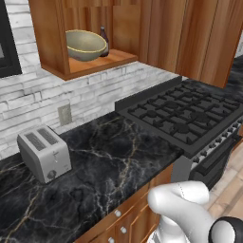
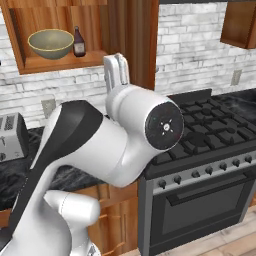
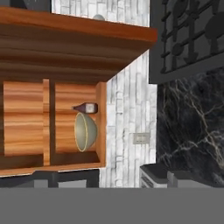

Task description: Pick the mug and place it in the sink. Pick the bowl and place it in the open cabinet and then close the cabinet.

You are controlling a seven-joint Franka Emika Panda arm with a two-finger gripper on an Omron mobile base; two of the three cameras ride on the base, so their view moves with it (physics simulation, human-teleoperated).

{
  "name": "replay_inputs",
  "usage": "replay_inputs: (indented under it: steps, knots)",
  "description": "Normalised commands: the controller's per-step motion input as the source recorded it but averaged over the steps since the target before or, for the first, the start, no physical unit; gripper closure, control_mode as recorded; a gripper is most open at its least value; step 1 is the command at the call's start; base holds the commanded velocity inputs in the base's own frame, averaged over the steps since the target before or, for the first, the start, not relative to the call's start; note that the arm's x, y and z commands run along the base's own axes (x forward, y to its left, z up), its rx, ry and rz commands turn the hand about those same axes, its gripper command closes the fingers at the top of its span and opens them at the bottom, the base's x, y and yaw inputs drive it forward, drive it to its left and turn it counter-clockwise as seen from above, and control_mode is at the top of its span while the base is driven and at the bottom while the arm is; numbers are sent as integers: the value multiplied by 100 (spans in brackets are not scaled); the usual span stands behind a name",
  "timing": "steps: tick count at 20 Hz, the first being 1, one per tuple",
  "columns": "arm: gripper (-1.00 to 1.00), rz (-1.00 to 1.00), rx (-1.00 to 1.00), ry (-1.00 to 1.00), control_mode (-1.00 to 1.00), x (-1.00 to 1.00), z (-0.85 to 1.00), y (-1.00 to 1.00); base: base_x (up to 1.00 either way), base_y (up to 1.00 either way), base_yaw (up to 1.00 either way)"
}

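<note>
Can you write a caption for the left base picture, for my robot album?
The bowl sits in the open cabinet beside a dark bottle, above a toaster.

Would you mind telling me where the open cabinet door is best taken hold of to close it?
Probably at the free front edge of the cabinet door, coming from its open outer side. It stands swung out edge-on beside the shelf holding the bowl and a dark bottle. Its knob is visible on the outer side, but pushing the broad face near that edge looks safer than pinching.
</note>
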Motion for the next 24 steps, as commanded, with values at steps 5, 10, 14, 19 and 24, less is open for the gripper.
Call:
replay_inputs:
  steps: [5, 10, 14, 19, 24]
  knots:
    - [-100, 0, 7, 0, -100, 17, -10, -26, 0, 0, 0]
    - [-100, 0, 4, 0, -100, 23, -1, -30, 0, 0, 0]
    - [-100, 0, 4, 0, -100, 41, -9, -24, 0, 0, 0]
    - [-100, 0, 5, 0, -100, 27, -8, -19, 0, 0, 0]
    - [-100, 0, 4, 0, -100, 26, -10, -9, 0, 0, 0]
